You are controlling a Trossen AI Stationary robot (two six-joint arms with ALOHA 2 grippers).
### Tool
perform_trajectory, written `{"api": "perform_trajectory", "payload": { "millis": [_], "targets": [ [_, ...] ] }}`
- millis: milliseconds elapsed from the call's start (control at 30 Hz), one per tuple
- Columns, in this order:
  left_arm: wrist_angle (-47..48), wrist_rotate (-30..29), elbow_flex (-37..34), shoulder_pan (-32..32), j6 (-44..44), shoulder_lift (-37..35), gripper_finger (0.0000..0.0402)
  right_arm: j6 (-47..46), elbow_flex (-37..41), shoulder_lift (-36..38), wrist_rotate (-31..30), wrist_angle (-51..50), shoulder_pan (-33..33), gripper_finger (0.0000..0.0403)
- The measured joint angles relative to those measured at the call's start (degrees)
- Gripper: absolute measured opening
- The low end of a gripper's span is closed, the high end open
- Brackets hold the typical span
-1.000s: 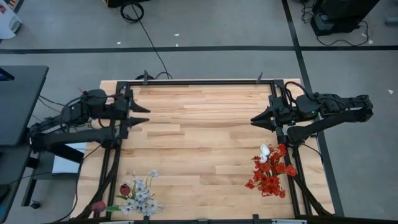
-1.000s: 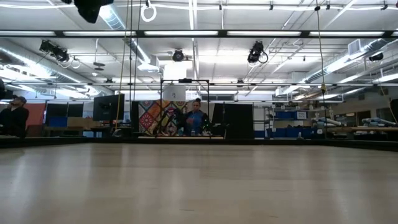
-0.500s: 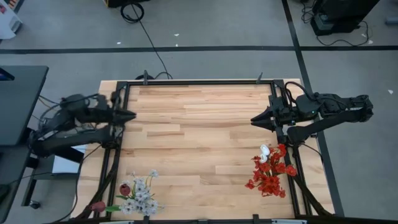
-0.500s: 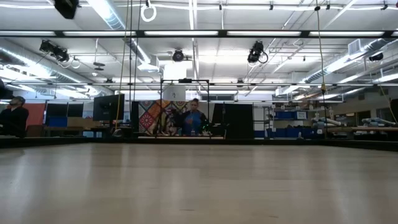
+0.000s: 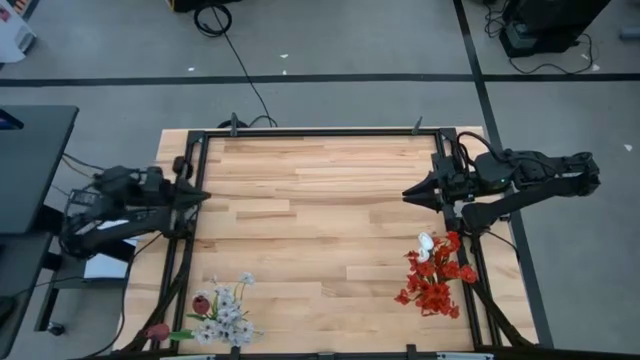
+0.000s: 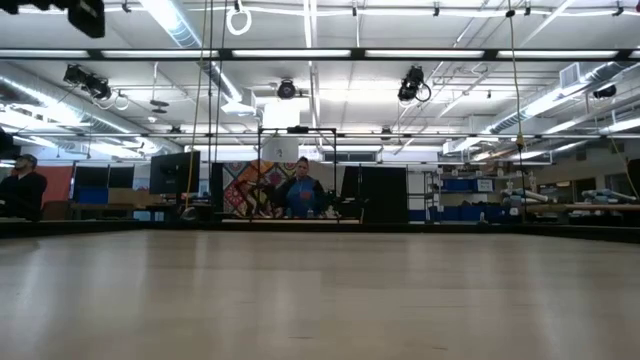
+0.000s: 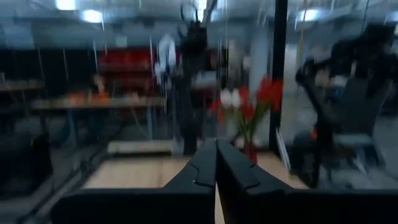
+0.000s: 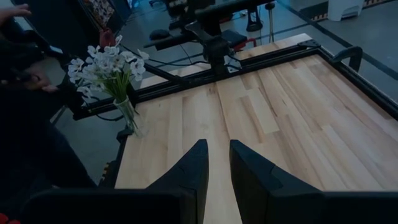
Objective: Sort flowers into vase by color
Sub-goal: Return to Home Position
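Observation:
White blossom sprays (image 5: 228,315) with dark maroon buds (image 5: 201,303) stand in a glass vase (image 8: 129,118) at the table's near left corner. Red blooms (image 5: 435,282) and a white tulip (image 5: 426,242) stand in a vase (image 7: 250,150) by the right edge. My left gripper (image 5: 203,194), shut (image 7: 216,163), hovers at the left edge. My right gripper (image 5: 406,192) hovers at the right edge, far of the red blooms, its fingers a narrow gap apart (image 8: 219,155). The low view shows no flowers.
Black frame rails (image 5: 320,132) run along the table's far, left and right edges. Bare wood (image 5: 320,230) lies between the two arms. A person in dark clothes (image 8: 25,124) is beyond the white flowers' vase. People (image 6: 300,195) stand in the room behind.
My left arm has drawn back toward the table's left edge, and its gripper has gone from partly open to shut. My right arm and both bunches of flowers have kept still.

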State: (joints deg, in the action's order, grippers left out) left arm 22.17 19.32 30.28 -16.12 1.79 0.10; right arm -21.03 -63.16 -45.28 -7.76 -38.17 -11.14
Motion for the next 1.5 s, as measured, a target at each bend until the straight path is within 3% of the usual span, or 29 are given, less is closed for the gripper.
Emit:
{"api": "perform_trajectory", "payload": {
  "millis": [200, 367, 533, 767, 900, 1033, 1233, 1500],
  "targets": [
    [-20.2, 0.7, -13.0, 0.0, 4.5, 0.1, 0.0008, 0.0, 0.0, -0.2, 0.0, 0.1, 0.0, 0.0075],
    [-20.9, 5.8, -18.3, 0.0, 7.5, 0.3, 0.0008, 0.0, 0.0, -0.2, 0.0, 0.5, 0.0, 0.0075],
    [-21.1, 6.5, -21.8, 0.0, 5.6, 0.2, 0.0009, 0.0, 0.0, -0.2, 0.0, 0.5, 0.0, 0.0075],
    [-24.3, 7.7, -27.9, 0.3, 9.8, 0.3, 0.0009, 0.0, 0.0, -0.2, 0.0, 0.9, 0.0, 0.0075],
    [-31.8, 10.3, -29.8, 3.1, 11.8, 0.2, 0.0009, 0.0, 0.0, -0.2, 0.0, 1.5, 0.0, 0.0075],
    [-29.6, 10.2, -29.8, 5.3, 9.5, 0.2, 0.0009, 0.0, 0.0, -0.2, 0.0, 2.4, 0.0, 0.0075],
    [-26.1, 7.7, -29.8, 7.1, 5.9, 0.2, 0.0009, 0.0, 0.0, -0.2, 0.0, 3.0, 0.0, 0.0075],
    [-25.0, -3.3, -29.8, 6.8, 3.0, 0.7, 0.0009, 0.0, 0.0, -0.2, 0.0, 3.0, 0.0, 0.0075]
  ]
}}
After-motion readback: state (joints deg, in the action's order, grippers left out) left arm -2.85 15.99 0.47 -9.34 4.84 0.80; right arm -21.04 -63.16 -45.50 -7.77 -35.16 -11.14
